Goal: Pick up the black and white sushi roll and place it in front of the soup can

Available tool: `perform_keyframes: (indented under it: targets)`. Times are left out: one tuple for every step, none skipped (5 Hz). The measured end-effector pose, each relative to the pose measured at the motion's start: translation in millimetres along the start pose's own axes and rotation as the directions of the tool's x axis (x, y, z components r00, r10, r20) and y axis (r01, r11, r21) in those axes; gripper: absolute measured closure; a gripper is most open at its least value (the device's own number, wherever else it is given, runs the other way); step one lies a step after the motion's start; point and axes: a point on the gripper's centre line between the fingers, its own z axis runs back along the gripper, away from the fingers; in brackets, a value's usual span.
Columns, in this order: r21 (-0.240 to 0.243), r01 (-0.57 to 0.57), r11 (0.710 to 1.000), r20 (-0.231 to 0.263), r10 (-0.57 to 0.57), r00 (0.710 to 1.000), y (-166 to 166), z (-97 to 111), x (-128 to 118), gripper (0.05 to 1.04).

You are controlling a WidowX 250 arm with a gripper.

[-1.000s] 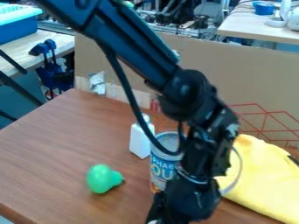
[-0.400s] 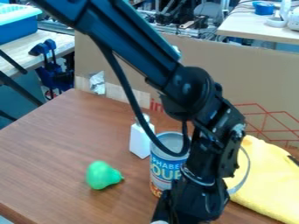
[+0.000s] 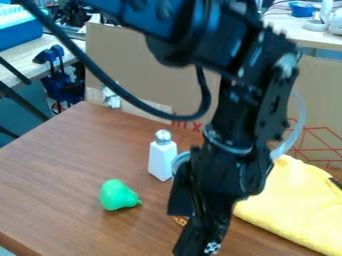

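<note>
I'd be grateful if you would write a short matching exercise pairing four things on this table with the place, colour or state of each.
Things:
1. Toy pear
2. Shaker
3. Cloth
4. Can

Descriptions:
A. Mostly hidden behind the black robot arm
B. White, standing upright with a silvery cap
C. Yellow, spread at the right of the view
D. Green, lying with its narrow end toward the right of the view

Right pairs: 1-D, 2-B, 3-C, 4-A
</note>
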Motion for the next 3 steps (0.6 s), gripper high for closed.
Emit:
perform_keyframes:
  targets:
    - [-0.012,-0.201,0.979,-0.025,0.201,0.979,-4.0,7.9,-11.2,0.082]
    - [-0.081,-0.423,0.902,0.067,0.428,0.901,-5.9,8.2,-20.5,0.082]
    - [-0.153,-0.557,0.816,0.145,0.576,0.804,1.1,2.5,-18.8,0.082]
